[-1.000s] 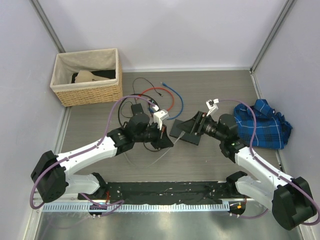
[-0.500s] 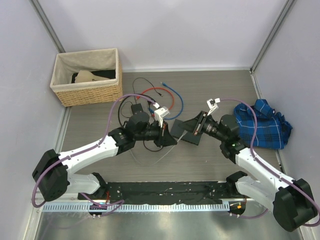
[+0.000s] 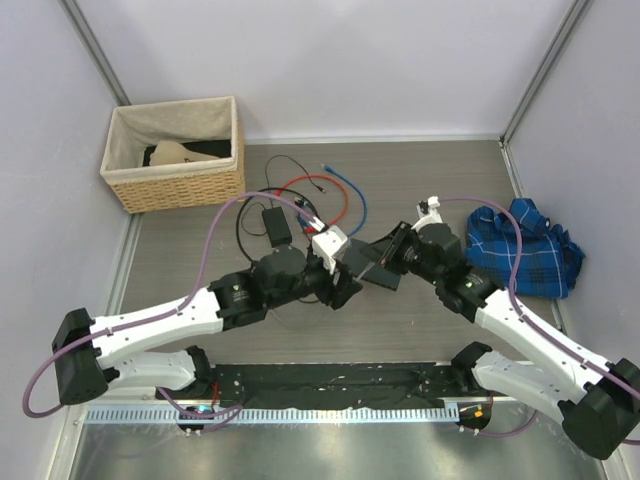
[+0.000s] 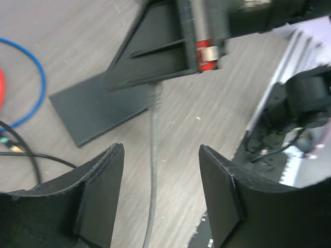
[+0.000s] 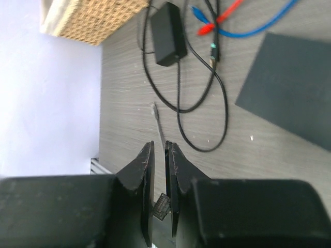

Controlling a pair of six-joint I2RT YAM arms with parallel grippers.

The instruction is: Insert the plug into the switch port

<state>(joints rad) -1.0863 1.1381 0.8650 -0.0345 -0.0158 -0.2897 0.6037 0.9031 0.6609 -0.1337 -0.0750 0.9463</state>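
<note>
The switch (image 3: 372, 276) is a flat dark box lying on the table between both arms; it also shows in the wrist views (image 4: 93, 106) (image 5: 289, 88). My right gripper (image 5: 159, 145) is shut on the plug (image 5: 163, 204), which sits pinched deep between its fingers. In the left wrist view the plug (image 4: 155, 95) pokes out below the right gripper's black fingers (image 4: 170, 51), just over the switch's near edge. The grey cable (image 4: 152, 170) trails from it and runs loose between the wide jaws of my open left gripper (image 4: 160, 150), touching neither finger. In the top view the left gripper (image 3: 340, 272) and right gripper (image 3: 388, 255) nearly meet.
A wicker basket (image 3: 175, 150) stands at the back left. A black power brick (image 3: 272, 222) with cords and red and blue cables (image 3: 335, 195) lie behind the switch. A blue plaid cloth (image 3: 525, 250) lies at the right. A black rail (image 3: 330, 380) runs along the near edge.
My right gripper has shut on the plug. My left gripper has opened and let go of the cable, and it has risen a little and turned.
</note>
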